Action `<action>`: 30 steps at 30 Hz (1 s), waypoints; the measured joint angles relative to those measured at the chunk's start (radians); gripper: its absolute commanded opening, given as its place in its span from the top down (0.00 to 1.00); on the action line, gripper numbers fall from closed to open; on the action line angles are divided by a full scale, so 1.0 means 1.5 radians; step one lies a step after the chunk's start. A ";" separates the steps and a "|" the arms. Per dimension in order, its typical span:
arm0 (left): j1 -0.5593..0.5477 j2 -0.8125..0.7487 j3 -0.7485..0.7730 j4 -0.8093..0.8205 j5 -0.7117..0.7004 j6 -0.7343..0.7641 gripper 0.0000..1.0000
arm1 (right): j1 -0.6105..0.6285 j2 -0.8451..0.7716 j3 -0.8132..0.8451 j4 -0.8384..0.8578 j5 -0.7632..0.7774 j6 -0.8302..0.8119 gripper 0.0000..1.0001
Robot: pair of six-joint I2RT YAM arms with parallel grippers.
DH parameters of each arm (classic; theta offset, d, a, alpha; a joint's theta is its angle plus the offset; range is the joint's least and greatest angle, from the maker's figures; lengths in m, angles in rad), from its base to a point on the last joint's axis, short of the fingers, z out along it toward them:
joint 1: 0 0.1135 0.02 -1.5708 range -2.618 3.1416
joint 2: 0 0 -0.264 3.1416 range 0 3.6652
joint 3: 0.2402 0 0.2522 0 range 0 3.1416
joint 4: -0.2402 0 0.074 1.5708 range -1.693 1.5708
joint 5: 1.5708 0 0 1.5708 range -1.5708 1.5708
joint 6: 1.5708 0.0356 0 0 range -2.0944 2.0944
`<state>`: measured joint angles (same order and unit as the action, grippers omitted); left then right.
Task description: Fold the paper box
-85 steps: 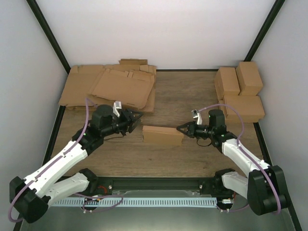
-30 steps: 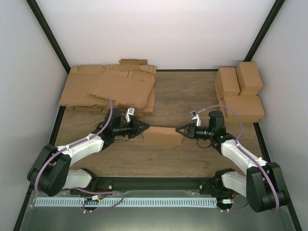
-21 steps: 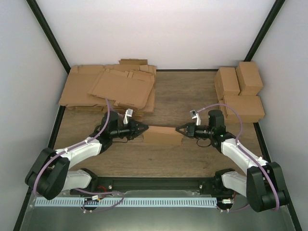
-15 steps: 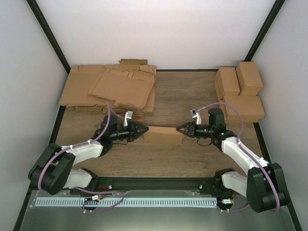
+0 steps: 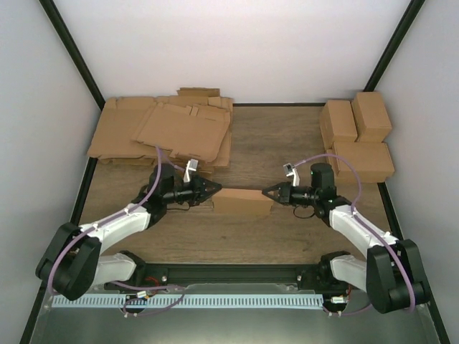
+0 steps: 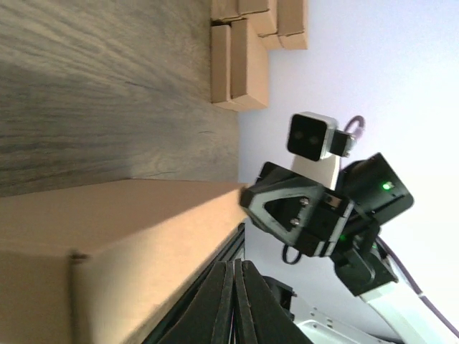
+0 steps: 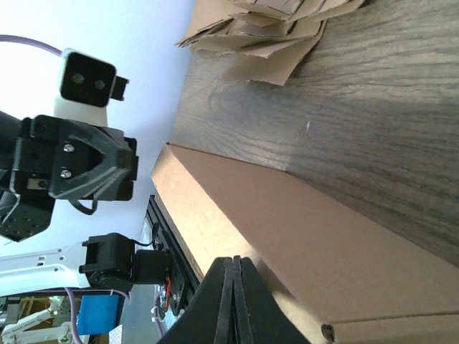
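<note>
progress: small brown oblong cardboard box (image 5: pixel 242 201) lies mid-surface, body formed, both ends look shut; I judge only the last pressing of end flaps is left | left fingers (image 6: pixel 222 308): pressed together, holding nothing, tip seems to touch the box's left end | right fingers (image 7: pixel 224 308): also closed, empty, tip at its right end | far: flat brown cardboard sheets (image 5: pixel 165 129), stacked brown cardboard boxes (image 5: pixel 356 136)

Box (image 5: pixel 242 201) showing matt brown cardboard, counter (image 5: pixel 280 140) showing dark smooth wood grain, flat sheets (image 5: pixel 179 129) looking dull and papery, arm shells (image 5: pixel 115 223) gleaming as smooth white plastic.
</note>
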<state>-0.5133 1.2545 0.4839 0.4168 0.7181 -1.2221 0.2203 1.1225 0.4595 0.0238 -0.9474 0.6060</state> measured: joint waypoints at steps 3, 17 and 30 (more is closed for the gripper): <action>-0.001 -0.020 0.017 -0.021 0.001 0.003 0.96 | 0.000 0.012 -0.002 0.029 -0.006 0.000 0.99; -0.006 0.046 -0.011 0.036 0.013 0.032 0.96 | 0.001 -0.029 0.060 -0.087 0.017 -0.012 0.99; -0.013 -0.026 0.115 -0.308 -0.074 0.136 0.81 | 0.000 -0.011 0.001 -0.006 0.008 -0.023 0.99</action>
<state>-0.5335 1.2148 0.6563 -0.0460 0.6067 -1.0176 0.2203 1.1061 0.4606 0.0143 -0.9360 0.5716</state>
